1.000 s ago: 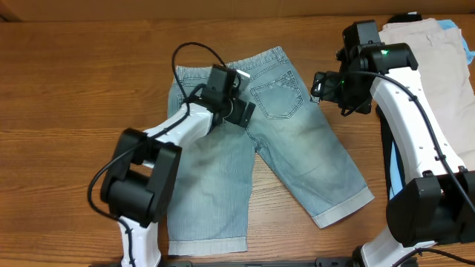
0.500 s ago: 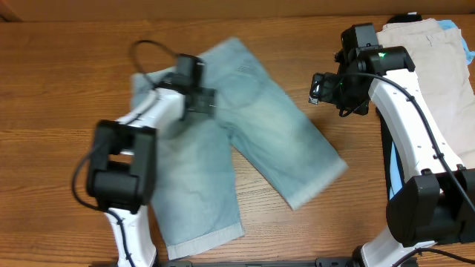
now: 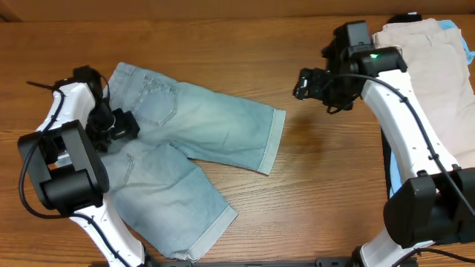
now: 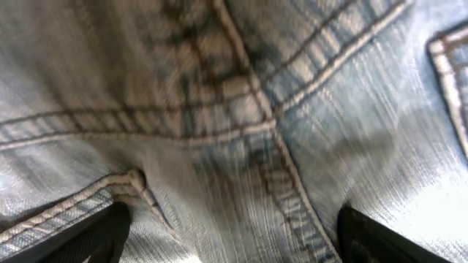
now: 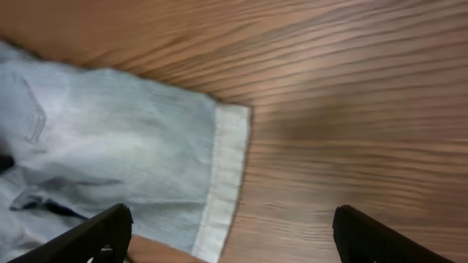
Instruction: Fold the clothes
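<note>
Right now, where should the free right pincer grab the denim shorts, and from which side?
Probably the hemmed cuff of the upper leg of the denim shorts, coming in from the right. That leg lies flat, pointing toward the open right pincer. Its thick folded hem ends at bare table, giving an edge to slide a finger under.

On my feed the shorts point(image 3: 208, 126) are faded light-blue denim with paler stitching and whitish worn patches. The table point(image 3: 312, 185) is warm brown woodgrain. There's a beige pair point(image 3: 438, 74) top right with a sky-blue scrap point(image 3: 453, 26) peeking out, and the arms point(image 3: 404, 122) are white and black.
</note>
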